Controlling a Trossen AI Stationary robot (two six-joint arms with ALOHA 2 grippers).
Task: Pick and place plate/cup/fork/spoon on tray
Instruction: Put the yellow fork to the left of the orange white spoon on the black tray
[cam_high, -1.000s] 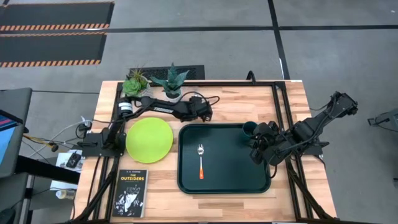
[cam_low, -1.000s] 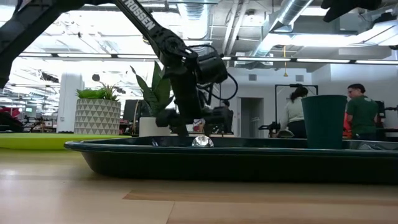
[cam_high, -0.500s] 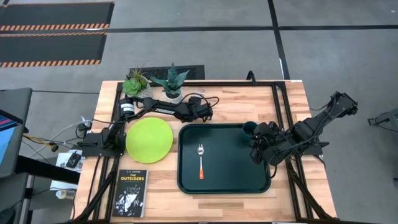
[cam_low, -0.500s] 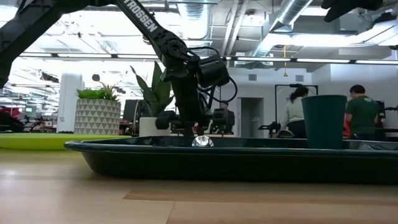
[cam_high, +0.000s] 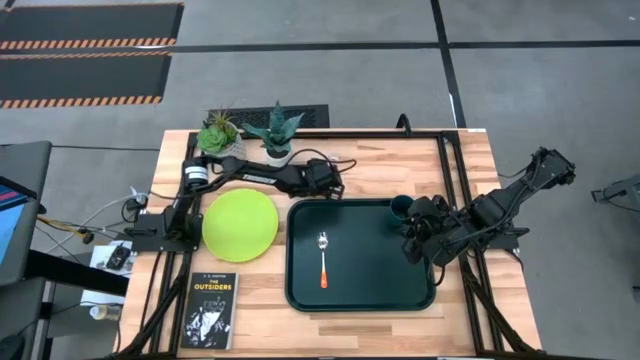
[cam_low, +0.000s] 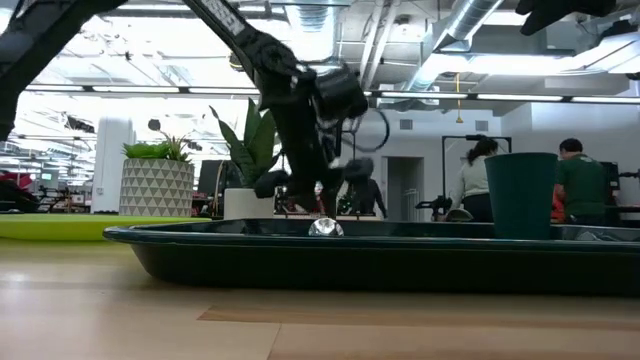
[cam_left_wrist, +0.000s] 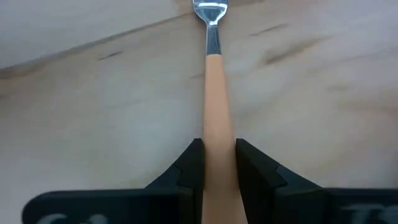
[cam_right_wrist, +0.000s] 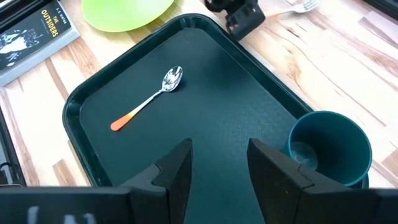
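Fork (cam_left_wrist: 216, 93) handle sits clamped between the left gripper's (cam_left_wrist: 217, 163) jaws, tines pointing away from the tray.

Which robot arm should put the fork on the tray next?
Left. The left gripper is already shut on the yellow-orange-handled metal fork, just behind the dark green rectangular tray.

spoon (cam_high: 322, 258), cup (cam_high: 400, 208) (upright) on tray (cam_high: 420, 290)
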